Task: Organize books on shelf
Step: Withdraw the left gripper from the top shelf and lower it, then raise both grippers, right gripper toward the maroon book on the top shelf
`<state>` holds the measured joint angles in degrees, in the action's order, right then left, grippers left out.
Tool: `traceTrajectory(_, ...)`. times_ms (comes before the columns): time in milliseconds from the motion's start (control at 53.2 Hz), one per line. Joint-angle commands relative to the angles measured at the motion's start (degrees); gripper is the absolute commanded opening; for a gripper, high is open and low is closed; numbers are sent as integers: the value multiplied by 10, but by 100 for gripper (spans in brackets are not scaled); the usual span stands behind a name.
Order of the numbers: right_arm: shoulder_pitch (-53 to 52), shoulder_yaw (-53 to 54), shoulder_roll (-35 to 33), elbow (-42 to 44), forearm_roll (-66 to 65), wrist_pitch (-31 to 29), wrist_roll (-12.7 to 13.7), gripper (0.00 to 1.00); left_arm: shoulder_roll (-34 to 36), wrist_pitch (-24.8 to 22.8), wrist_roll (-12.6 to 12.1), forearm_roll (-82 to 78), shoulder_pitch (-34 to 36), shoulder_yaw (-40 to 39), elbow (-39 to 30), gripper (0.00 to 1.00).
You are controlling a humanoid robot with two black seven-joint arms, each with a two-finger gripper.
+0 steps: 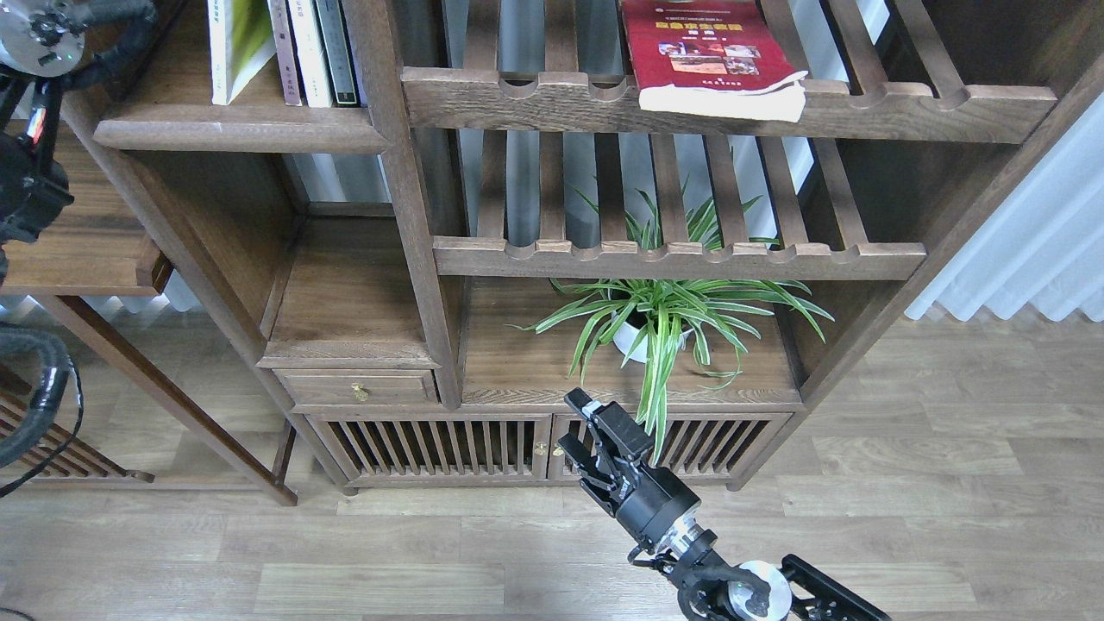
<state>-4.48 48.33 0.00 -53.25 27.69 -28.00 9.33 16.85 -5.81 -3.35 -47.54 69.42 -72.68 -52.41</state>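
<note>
A yellow-green book with a white margin [229, 45] stands upright on the solid dark wood shelf [233, 135] at top left, next to several thin upright books [312, 50]. I cannot pick out the maroon-brown book among those spines. The red book with small photos [705, 53] lies flat on the upper slatted rack [897, 108], its corner hanging over the front rail. My right gripper [570, 424] is open and empty, low in front of the cabinet doors. Only joints of my left arm [36, 36] show at the top left edge; its gripper is out of view.
A spider plant in a white pot [660, 315] stands on the lower board beneath a second slatted rack [673, 257]. A small drawer [358, 388] and slatted cabinet doors [431, 447] sit below. A side table [82, 250] is at left, curtains [1035, 233] at right.
</note>
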Motion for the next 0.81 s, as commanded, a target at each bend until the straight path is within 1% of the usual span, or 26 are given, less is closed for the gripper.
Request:
traceTrajectory(0, 0, 3, 0, -3, 0, 0, 0, 98, 1, 0, -3, 17, -16, -4, -30, 28)
traceTrajectory(113, 3, 12, 0, -5, 0, 0, 0, 98, 4, -1, 0, 50, -27, -12, -52, 28)
traceTrajectory(225, 4, 17, 0, -6, 0, 0, 0, 98, 3, -3, 0, 70, -41, -26, -86, 31)
traceTrajectory(376, 4, 25, 0, -20, 0, 0, 1, 98, 2, -4, 2, 92, -78, -48, -149, 32)
traceTrajectory(394, 6, 23, 0, -42, -1, 0, 1, 98, 0, -3, 1, 97, -92, -59, -182, 32)
traceTrajectory(507, 12, 19, -18, -67, -1, 0, 1, 98, -5, -4, 3, 97, -93, -80, -212, 32)
traceTrajectory(638, 26, 26, -43, -92, 0, 0, 0, 98, -6, -5, 5, 102, -95, -102, -235, 38)
traceTrajectory(657, 32, 31, -53, -103, 1, 0, 0, 98, -6, -5, 5, 105, -99, -106, -247, 41)
traceTrajectory(732, 46, 41, -66, -120, 1, 0, -2, 98, -9, -6, 6, 112, -115, -113, -267, 43)
traceTrajectory(789, 52, 46, -69, -125, 1, 0, -2, 98, -10, -12, 9, 115, -117, -120, -268, 47)
